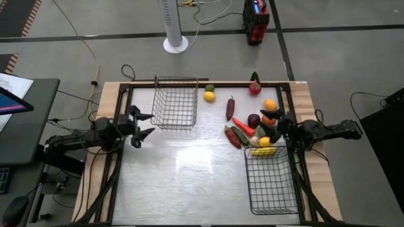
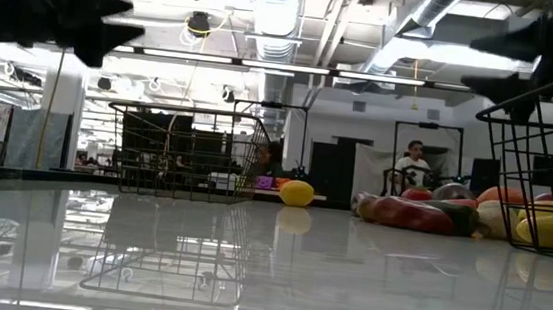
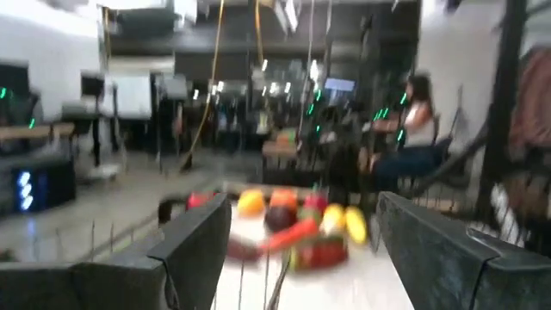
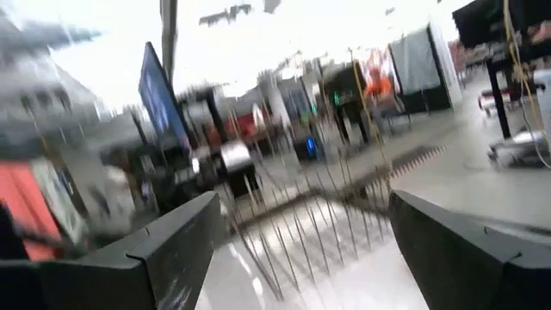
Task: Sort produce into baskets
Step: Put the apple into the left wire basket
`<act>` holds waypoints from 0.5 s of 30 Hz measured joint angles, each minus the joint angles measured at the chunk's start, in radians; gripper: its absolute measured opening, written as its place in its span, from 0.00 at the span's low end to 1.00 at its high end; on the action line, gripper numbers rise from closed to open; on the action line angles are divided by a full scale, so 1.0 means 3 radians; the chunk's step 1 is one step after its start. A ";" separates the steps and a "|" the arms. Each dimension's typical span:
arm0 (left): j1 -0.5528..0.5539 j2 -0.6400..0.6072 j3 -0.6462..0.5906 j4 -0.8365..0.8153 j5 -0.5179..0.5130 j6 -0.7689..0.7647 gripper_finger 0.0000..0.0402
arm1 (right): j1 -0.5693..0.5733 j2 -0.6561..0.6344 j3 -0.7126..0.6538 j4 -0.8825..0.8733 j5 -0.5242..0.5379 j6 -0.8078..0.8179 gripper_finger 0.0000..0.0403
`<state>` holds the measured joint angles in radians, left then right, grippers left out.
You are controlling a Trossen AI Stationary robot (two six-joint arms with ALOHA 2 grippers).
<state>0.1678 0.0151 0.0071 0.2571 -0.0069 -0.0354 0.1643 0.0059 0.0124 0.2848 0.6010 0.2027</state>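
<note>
The produce lies mostly in a pile [image 1: 251, 129] at the table's right, just beyond the dark basket [image 1: 271, 180], and also shows in the low view [image 2: 422, 213] and the left wrist view [image 3: 297, 228]. A yellow and a green piece [image 1: 209, 93] lie beside the silvery basket [image 1: 175, 103], which stands at the far left. A red piece [image 1: 254, 88], an orange one [image 1: 270, 105] and a long dark one [image 1: 230, 108] lie apart. My left gripper [image 1: 149, 125] [image 3: 301, 207] hangs open above the table's left edge. My right gripper [image 1: 269, 124] [image 4: 301, 202] hangs open above the pile's right side.
A long yellow piece [image 1: 264, 150] lies at the dark basket's far rim; inside or outside, I cannot tell. The table's middle [image 1: 189, 170] is bare. A white stand [image 1: 175, 44] and a red device [image 1: 255, 22] are on the floor beyond. A person [image 2: 414, 162] sits in the room behind.
</note>
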 joint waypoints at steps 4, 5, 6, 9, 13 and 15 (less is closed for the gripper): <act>-0.0001 0.0000 0.0000 0.0313 0.0035 -0.0123 0.69 | -0.0045 0.0000 0.0000 0.0246 0.0001 0.0026 0.90; -0.0001 0.0000 0.0000 0.0373 0.0034 -0.0126 0.69 | -0.0051 0.0000 0.0000 0.0246 0.0001 0.0026 0.90; -0.0001 0.0000 0.0000 0.0420 0.0019 -0.0127 0.69 | -0.0054 0.0001 0.0000 0.0237 0.0002 0.0025 0.90; -0.0001 0.0000 0.0000 0.0488 -0.0155 -0.0162 0.69 | -0.0091 0.0000 0.0000 0.0241 0.0014 0.0025 0.90; 0.0000 0.0000 0.0000 0.0506 -0.0355 -0.0243 0.69 | -0.0173 0.0000 0.0000 0.0239 0.0026 0.0102 0.90; -0.0001 0.0000 0.0000 0.0583 -0.0405 -0.0290 0.69 | -0.0211 0.0001 0.0000 0.0236 -0.0018 0.0113 0.90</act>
<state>0.1677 0.0151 0.0071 0.4319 -0.1285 -0.1223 0.1011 0.0062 0.0124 0.3556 0.5955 0.2366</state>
